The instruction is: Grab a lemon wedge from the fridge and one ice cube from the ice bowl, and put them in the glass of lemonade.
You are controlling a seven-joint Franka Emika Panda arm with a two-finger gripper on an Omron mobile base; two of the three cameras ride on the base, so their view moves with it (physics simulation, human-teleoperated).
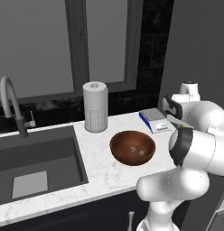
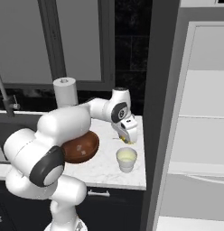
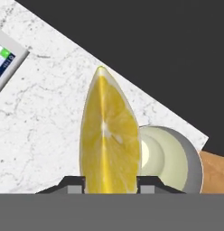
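In your left base view, the ice bowl (image 1: 132, 147) sits on the marble counter (image 1: 100, 169) at about the centre, with pale ice cubes inside. The paper-towel roll (image 1: 95, 107) stands at its 11 o'clock, the sink (image 1: 35, 164) lies off at its 9 o'clock, and a small blue-edged scale (image 1: 155, 120) lies at its 2 o'clock. The arm bulks up at your lower right, elbow folded, and reaches away toward the right; from here you cannot tell what the jaws are doing.

In your right base view, the gripper (image 2: 126, 140) points down, and a speck of yellow, the lemon wedge (image 2: 127, 143), shows at its tip. The glass of lemonade (image 2: 126, 159) stands on the counter just below it, at its 6 o'clock, apart from it. The forearm stretches level from the left, across the bowl. The fridge (image 2: 195, 126) stands open at your 3 o'clock.

In your hand view, the wedge stands upright between the two fingertips (image 3: 74, 183), which are narrowed and clamped on its base. The glass rim lies at its 4 o'clock, partly behind it
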